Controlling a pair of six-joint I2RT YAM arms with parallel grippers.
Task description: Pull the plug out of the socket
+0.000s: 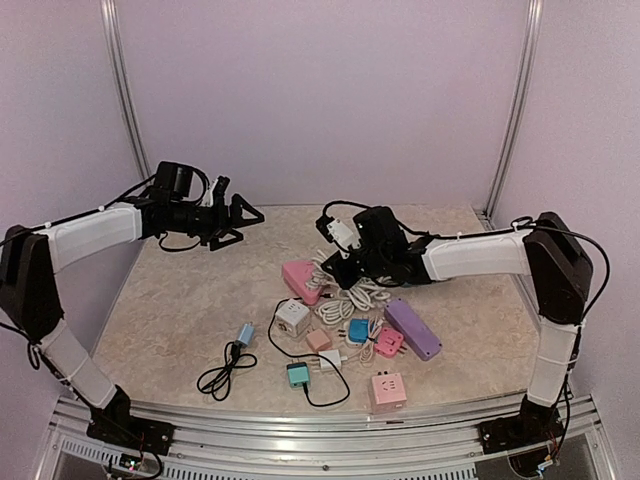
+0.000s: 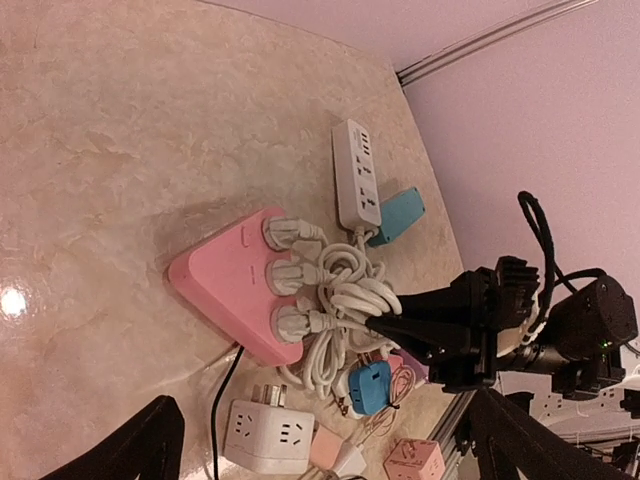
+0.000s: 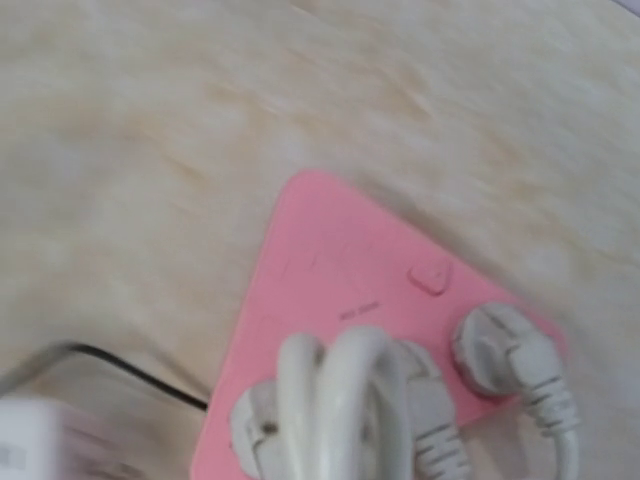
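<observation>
The left gripper [image 1: 248, 226] is hanging high over the marbled beige tabletop [image 1: 180, 290] with its jaws spread wide and gripping nothing. In its own wrist view, its two black fingers [image 2: 140, 445] are sitting at opposite bottom corners of the frame.

Ahead of those open jaws, the flat pink plastic power strip [image 2: 225, 280] is lying on the table. Three round white plugs [image 2: 288, 276] are sitting in a row in its sockets, and their tangled white cords [image 2: 345, 295] are piling up beside it.

This view shows the right gripper [image 2: 378, 322] clearly. It is reaching in from the right, its black fingers tapering together on the cord of the lowest plug. They are pinching that cord.

Beyond the right jaws, the same view is showing a long white power strip [image 2: 357, 185] with a teal block [image 2: 402, 213] next to it.

The right wrist view is blurred and is showing none of its own fingers. The pink strip is filling the lower middle of the frame, with a small raised button [image 3: 430, 277] and a line of print too smeared to read.

The top view is showing what lies nearer the arm bases than the right jaws: a purple bar-shaped power strip [image 1: 413, 328], a white cube socket [image 1: 292, 317], a pink cube socket [image 1: 388, 388] and a coiled black cable [image 1: 225, 375].
</observation>
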